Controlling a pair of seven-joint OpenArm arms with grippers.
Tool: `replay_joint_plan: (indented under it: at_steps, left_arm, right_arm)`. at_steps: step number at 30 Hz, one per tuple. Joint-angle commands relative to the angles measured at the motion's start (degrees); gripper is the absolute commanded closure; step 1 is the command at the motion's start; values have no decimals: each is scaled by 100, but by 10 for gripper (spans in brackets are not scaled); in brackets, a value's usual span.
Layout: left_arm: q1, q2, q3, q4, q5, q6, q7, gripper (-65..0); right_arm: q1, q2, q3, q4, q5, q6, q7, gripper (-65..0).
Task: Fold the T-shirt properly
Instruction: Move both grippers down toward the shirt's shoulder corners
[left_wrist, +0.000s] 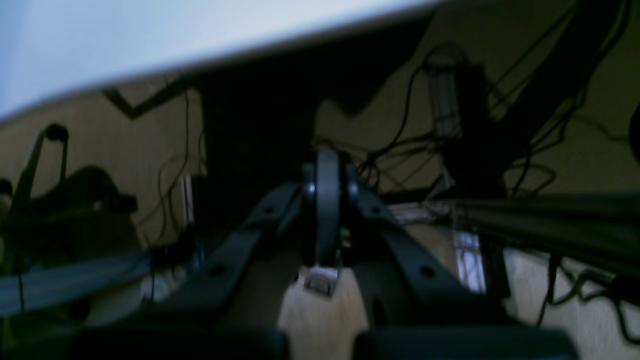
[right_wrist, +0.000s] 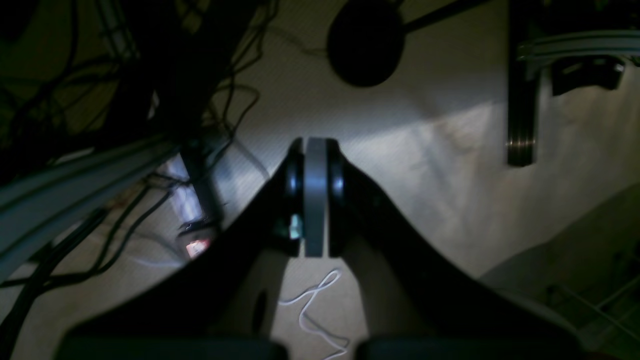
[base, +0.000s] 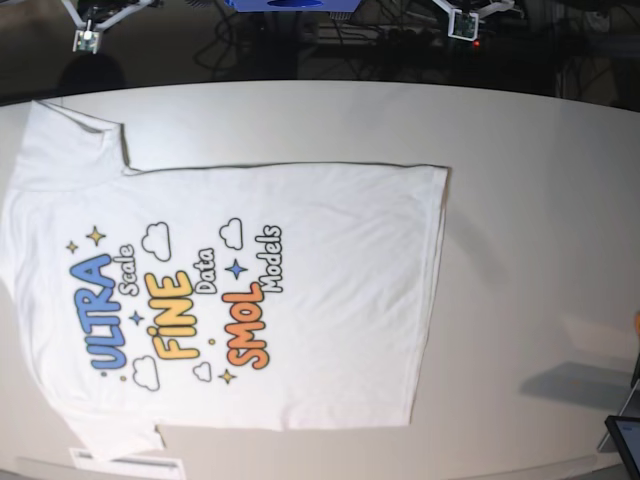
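The T-shirt (base: 230, 290) lies spread flat and print side up on the white worktop (base: 540, 200), its "ULTRA FINE SMOL" lettering fully on show, collar end toward the left of the base view and hem toward the middle of the table. One sleeve reaches up at the top left and the other lies at the bottom left; neither is turned in, and no crease or fold shows anywhere in the body. By that measure the folding has not started: sleeves, sides and the lengthwise fold all remain to be done. Neither arm appears over the shirt in the base view. The left gripper (left_wrist: 327, 210) looks out below the worktop edge toward cables and floor, its jaws pressed together on nothing. The right gripper (right_wrist: 315, 197) likewise points at the floor, jaws together and empty, well apart from the cloth.
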Motion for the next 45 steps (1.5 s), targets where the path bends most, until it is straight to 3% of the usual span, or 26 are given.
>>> replay_joint_plan:
  at_steps: [1, 12, 16, 19, 22, 24, 27, 29, 32, 34, 39, 45]
  left_arm:
    - [177, -10, -15, 183, 1, 47, -133, 0]
    - [-131, -10, -50, 974, 10, 47, -115, 0]
    - [-474, -10, -428, 983, 10, 47, -115, 0]
    - [-931, -10, -744, 948, 10, 47, -107, 0]
    - [-1309, -10, -946, 948, 10, 21, -98, 0]
    - [-1502, -19, -1017, 948, 10, 12, -98, 0]
    - [-1678, -54, -982, 948, 10, -41, 34, 0]
    - [-1810, -133, -946, 939, 10, -287, 403, -12]
    - [-1959, -107, -990, 930, 10, -700, 799, -10]
    - [-1968, -133, -1008, 930, 10, -709, 781, -8]
    - [-2074, -133, -1017, 921, 10, -709, 781, -5]
    - [-2153, -133, -1017, 860, 10, -709, 781, -5]
  right_arm:
    - [-88, 17, 58, 155, 6, -23, 80, 0]
    - [334, 17, 779, 1324, 6, -23, 45, 0]
    - [861, 70, 1104, 1359, 6, 21, -271, -3]
    - [1468, 78, 1412, 1359, 6, 698, -764, -3]
    - [2215, 61, 1957, 1359, -3, 1849, -1423, -3]
    - [2654, 52, 2344, 1385, -12, 2368, -1898, -3]
    - [3112, 70, 2819, 1412, -12, 2834, -2540, -4]
    - [3296, 78, 3056, 1491, -12, 3168, -2830, -4]
    - [3358, 52, 3258, 1491, -3, 3634, -3093, -23]
    - [3375, 35, 3390, 1491, 6, 3951, -3155, -58]
    - [3525, -71, 3917, 1473, 85, 4008, -3427, -173]
    - [3569, 43, 4621, 1447, 1052, 4008, -4456, -382]
